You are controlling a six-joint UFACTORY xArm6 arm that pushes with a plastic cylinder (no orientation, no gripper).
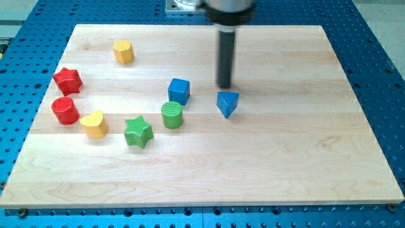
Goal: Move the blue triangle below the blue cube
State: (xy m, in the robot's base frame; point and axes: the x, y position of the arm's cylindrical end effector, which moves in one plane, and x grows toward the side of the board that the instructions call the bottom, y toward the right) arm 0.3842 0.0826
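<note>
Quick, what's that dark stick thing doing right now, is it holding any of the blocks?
My tip: a bare rod with no gripper, holding nothing; it sits just above the blue triangle block, right of the blue cube.

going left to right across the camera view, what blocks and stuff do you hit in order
red cylinder → yellow heart → yellow hexagon → green star → green cylinder → blue cube → my tip and blue triangle. Red star omitted: it overlaps the red cylinder.

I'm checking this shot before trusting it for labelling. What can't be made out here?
- Camera view: the arm above my tip is cut off by the view's top edge.
- Whether my tip touches the blue triangle cannot be told; it stands just above it.
- The green cylinder hides the blue cube's lower corner.
</note>
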